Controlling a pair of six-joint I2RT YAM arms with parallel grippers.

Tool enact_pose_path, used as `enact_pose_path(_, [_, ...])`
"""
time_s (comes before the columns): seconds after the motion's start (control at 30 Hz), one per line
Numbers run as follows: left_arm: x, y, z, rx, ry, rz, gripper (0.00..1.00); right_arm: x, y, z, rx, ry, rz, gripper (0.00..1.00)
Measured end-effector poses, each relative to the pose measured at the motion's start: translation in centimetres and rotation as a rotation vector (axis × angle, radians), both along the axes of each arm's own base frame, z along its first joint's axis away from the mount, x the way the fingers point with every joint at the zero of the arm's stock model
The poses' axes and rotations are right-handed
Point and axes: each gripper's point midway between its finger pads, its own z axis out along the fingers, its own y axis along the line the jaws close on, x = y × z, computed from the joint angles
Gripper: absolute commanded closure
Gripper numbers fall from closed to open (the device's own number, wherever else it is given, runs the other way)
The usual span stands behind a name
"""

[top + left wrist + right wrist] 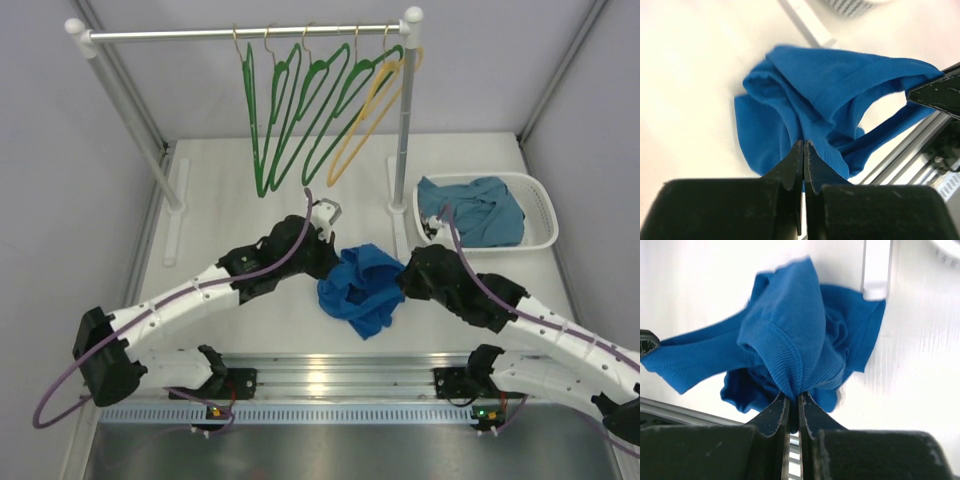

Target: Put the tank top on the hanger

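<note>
The royal-blue tank top is bunched at the table's middle front, held between both grippers. My left gripper is shut on its left edge; in the left wrist view the jaws pinch a fold of the top, with a strap stretched to the right. My right gripper is shut on its right side; in the right wrist view the jaws clamp a ribbed hem of the top. Several green hangers with brass hooks hang on the rail at the back, apart from both grippers.
A yellow hanger hangs at the right end of the rail. The rack's right post stands just behind the tank top. A white basket at the right holds a teal garment. An aluminium rail runs along the near edge.
</note>
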Motion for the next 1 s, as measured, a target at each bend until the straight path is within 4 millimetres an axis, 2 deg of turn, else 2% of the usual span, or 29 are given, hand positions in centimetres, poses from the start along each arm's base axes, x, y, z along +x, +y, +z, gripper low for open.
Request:
enact_pose_path(0.27, [-0.3,2.1,7.9,-0.134,-0.123,0.067,1.00,1.7,-0.2,9.6,-0.041,-0.149,0.031,1.00])
enact_pose_path(0.5, [-0.8,4.9,12.5,-0.190,-0.187,0.148,1.00,3.6,0.3,17.2,-0.109,-0.254,0.067,1.00])
enact_pose_path(0.63, [-1.1,6.2,17.6,-0.273,-0.257,0.183,1.00,5.0,0.8,21.8,-0.137,-0.322,0.066,1.00])
enact_pose_path(0.8, [-1.8,8.3,25.9,-0.424,-0.372,0.224,1.00,6.5,1.2,28.3,-0.141,-0.419,0.050,1.00])
enact_pose_path(0.9, [-2.3,9.4,29.4,-0.490,-0.420,0.244,1.00,7.2,1.1,32.8,-0.119,-0.498,0.025,1.00])
enact_pose_path(1.0, [-2.6,10.2,31.4,-0.534,-0.450,0.257,1.00,7.3,0.6,35.3,-0.100,-0.549,0.007,1.00])
